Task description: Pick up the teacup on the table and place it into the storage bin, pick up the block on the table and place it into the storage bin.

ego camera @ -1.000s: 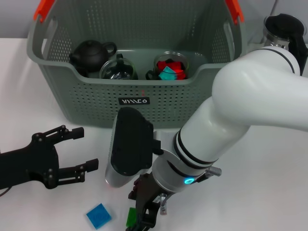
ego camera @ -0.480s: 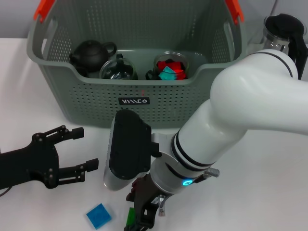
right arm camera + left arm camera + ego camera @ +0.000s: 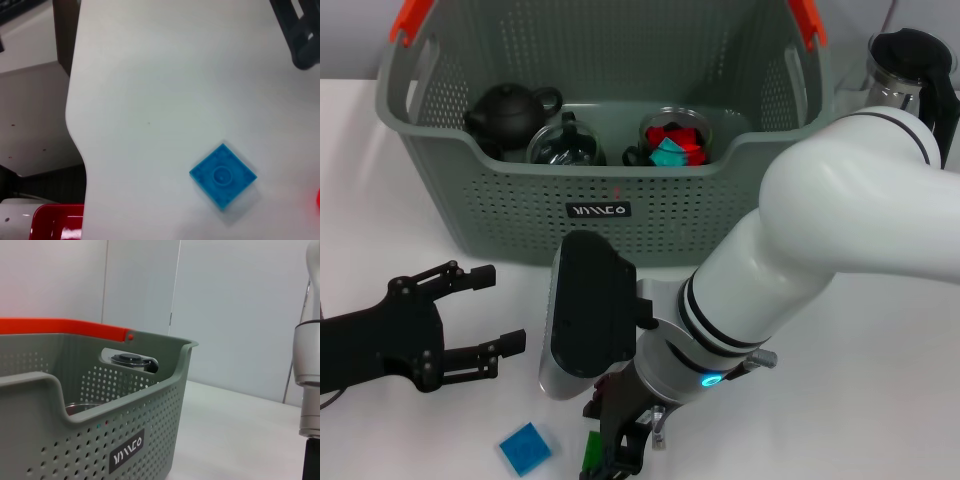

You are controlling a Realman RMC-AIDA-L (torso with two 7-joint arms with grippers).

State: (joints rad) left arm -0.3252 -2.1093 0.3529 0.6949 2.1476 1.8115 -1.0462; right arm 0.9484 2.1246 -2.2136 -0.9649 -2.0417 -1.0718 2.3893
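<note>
The storage bin (image 3: 600, 150) fills the twelve o'clock half of the counter (image 3: 880, 380) in the head view. A dark teapot (image 3: 510, 112), glass cups (image 3: 565, 145) and a glass holding red and teal blocks (image 3: 677, 138) already sit in it, so the teacup step looks finished, though I cannot say which vessel is the teacup.

The right arm (image 3: 820, 230) sweeps from three o'clock down to six. Over the last second it has barely moved, and its hand (image 3: 618, 445) still stands at the frame's bottom edge. Its fingers appear to close on a green block (image 3: 592, 450), but the edge cuts them off, so I cannot tell whether the hand grips. The stillness suggests the arm is settling for a pick, not lifting yet; the block step remains undone.

The left hand (image 3: 470, 320) rests at eight o'clock, fingers spread wide and empty, unmoved.

A blue block (image 3: 525, 447) lies flat at seven o'clock, just beside the right hand, untouched.

The right wrist view shows that blue block (image 3: 223, 175) square-on with its centre stud, plus the counter's near edge, but no green piece. The left wrist view shows the bin's wall, label and orange-red handle (image 3: 65, 327), the black-lidded jug behind it and part of the right arm, but neither block.
</note>
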